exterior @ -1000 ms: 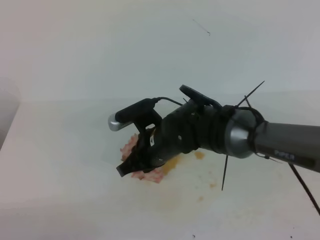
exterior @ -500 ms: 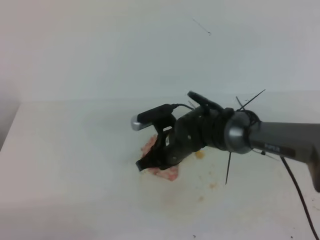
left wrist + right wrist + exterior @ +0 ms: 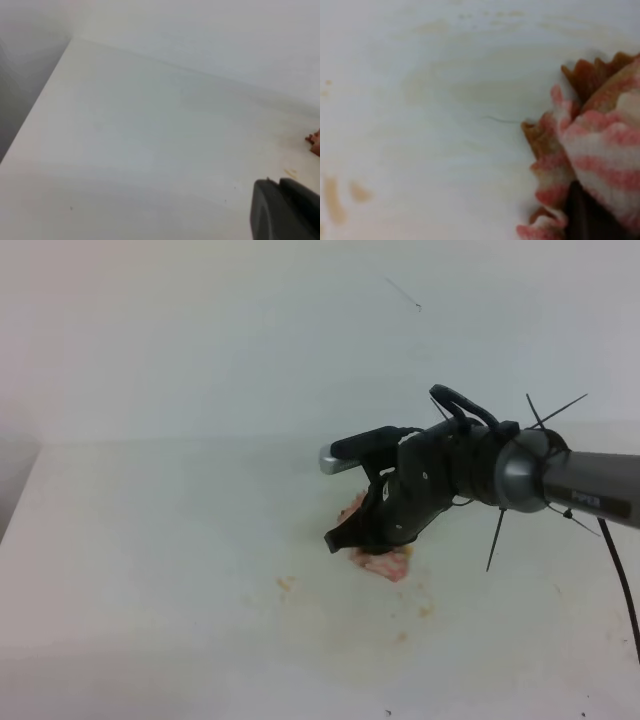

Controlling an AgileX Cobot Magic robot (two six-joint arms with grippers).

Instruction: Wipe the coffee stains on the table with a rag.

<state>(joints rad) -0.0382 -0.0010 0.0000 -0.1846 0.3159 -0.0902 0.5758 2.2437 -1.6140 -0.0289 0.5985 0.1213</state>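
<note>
My right gripper (image 3: 352, 540) reaches in from the right and is shut on the rag (image 3: 386, 563), pressing it onto the white table (image 3: 150, 540). In the right wrist view the rag (image 3: 592, 145) is a bunched pink-and-white striped wad with brown-soaked edges, and a dark finger (image 3: 587, 217) shows under it. No large blotch of coffee shows. A faint tan smear (image 3: 470, 85) and small brown specks (image 3: 332, 200) remain, and the specks also show in the high view (image 3: 285, 583) (image 3: 425, 611). Of my left gripper only a dark part (image 3: 285, 212) shows, low over the table and left of the rag's edge (image 3: 315, 142).
A pale wall (image 3: 300, 330) rises behind the table. The table's left edge (image 3: 20, 490) drops off at the far left. Cable ties and a thin cable (image 3: 620, 580) stick out from the right arm.
My right gripper has dragged the rag to the right across the table. The tan blotch beside it a second ago no longer shows. A small brown speck now lies to the left of the rag.
</note>
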